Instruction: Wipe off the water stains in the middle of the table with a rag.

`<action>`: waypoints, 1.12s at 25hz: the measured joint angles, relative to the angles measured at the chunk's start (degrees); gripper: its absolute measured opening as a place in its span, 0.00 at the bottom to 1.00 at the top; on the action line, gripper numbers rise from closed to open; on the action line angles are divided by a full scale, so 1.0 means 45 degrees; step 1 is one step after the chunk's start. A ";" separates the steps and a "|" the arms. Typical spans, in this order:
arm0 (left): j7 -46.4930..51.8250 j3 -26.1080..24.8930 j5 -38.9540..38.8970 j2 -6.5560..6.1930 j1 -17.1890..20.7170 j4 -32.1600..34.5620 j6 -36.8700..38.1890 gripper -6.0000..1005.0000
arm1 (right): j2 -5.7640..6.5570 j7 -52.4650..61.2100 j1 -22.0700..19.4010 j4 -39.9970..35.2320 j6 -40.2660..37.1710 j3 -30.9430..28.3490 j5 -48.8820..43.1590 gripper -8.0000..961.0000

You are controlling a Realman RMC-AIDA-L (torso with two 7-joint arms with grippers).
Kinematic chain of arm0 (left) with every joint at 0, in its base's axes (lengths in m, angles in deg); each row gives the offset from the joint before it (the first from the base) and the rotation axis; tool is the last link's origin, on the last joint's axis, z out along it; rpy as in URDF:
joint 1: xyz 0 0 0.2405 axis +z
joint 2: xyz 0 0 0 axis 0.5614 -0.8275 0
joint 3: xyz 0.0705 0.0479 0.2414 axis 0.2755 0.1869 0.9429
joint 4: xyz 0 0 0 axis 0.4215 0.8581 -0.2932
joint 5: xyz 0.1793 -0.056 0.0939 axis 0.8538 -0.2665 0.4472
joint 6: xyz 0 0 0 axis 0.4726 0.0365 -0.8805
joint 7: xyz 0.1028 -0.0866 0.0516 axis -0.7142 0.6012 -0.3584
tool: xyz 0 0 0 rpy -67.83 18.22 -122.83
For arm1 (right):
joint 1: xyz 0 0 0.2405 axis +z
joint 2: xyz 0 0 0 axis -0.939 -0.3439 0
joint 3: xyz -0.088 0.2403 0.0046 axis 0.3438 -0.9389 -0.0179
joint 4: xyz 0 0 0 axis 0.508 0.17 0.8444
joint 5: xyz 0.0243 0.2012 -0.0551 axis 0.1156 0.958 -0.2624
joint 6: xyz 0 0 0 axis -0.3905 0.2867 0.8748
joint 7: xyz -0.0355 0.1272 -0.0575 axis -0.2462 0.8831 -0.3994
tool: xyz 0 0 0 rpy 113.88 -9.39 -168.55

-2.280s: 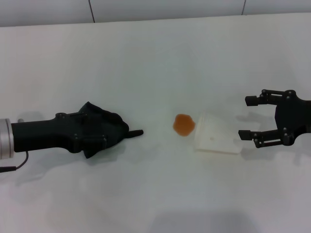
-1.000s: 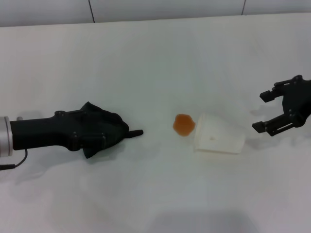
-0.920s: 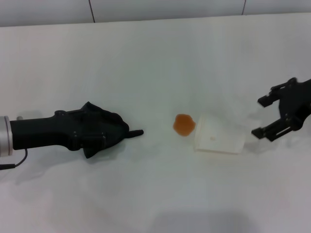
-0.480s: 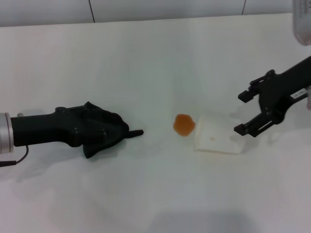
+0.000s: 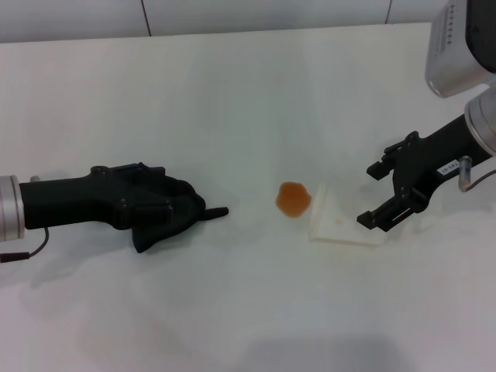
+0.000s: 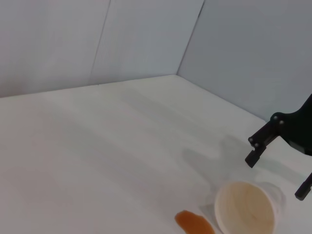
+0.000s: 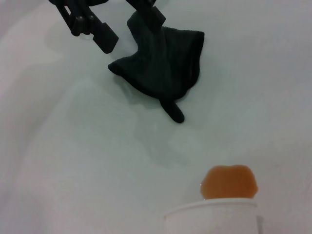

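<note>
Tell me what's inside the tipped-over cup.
The cup lies on its side, mouth toward the water stains. The left wrist view shows only a pale, empty-looking inside; the deepest part is hard to judge.

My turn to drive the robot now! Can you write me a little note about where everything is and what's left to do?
Left hand: over the soft black rag; grip unclear.
Right hand: open, at the base of the tipped white plastic cup, not gripping it.
Small orange-brown water stain: mid white table, beside the cup's mouth, apart from the rag.
Done: nothing wiped.
Left: probably move the cup, then wipe the stain.
</note>
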 joint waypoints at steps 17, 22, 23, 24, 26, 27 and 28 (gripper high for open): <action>0.0138 0.0080 0.0089 -0.0011 0.0007 -0.0055 -0.0141 0.84 | -0.0019 0.0099 0.0013 0.0667 0.0717 0.0693 0.0009 0.85; 0.0138 0.0080 0.0096 -0.0002 0.0032 -0.0055 -0.0142 0.84 | -0.0060 0.0102 0.0020 0.0887 0.1161 0.1119 0.0003 0.85; 0.0138 0.0080 0.0098 0.0000 0.0036 -0.0055 -0.0142 0.84 | -0.0060 0.0103 0.0020 0.0937 0.1278 0.1233 -0.0010 0.85; 0.0138 0.0079 0.0099 0.0001 0.0039 -0.0055 -0.0142 0.84 | -0.0061 0.0110 0.0019 0.0974 0.1376 0.1334 -0.0046 0.85; 0.0138 0.0080 0.0102 0.0002 0.0041 -0.0054 -0.0142 0.84 | -0.0058 0.0130 0.0020 0.1055 0.1543 0.1493 -0.0102 0.85; 0.0138 0.0080 0.0103 0.0002 0.0041 -0.0053 -0.0142 0.84 | -0.0054 0.0134 0.0024 0.1110 0.1616 0.1562 -0.0126 0.84; 0.0138 0.0079 0.0105 0.0002 0.0040 -0.0053 -0.0143 0.84 | -0.0046 0.0135 0.0027 0.1156 0.1664 0.1610 -0.0131 0.84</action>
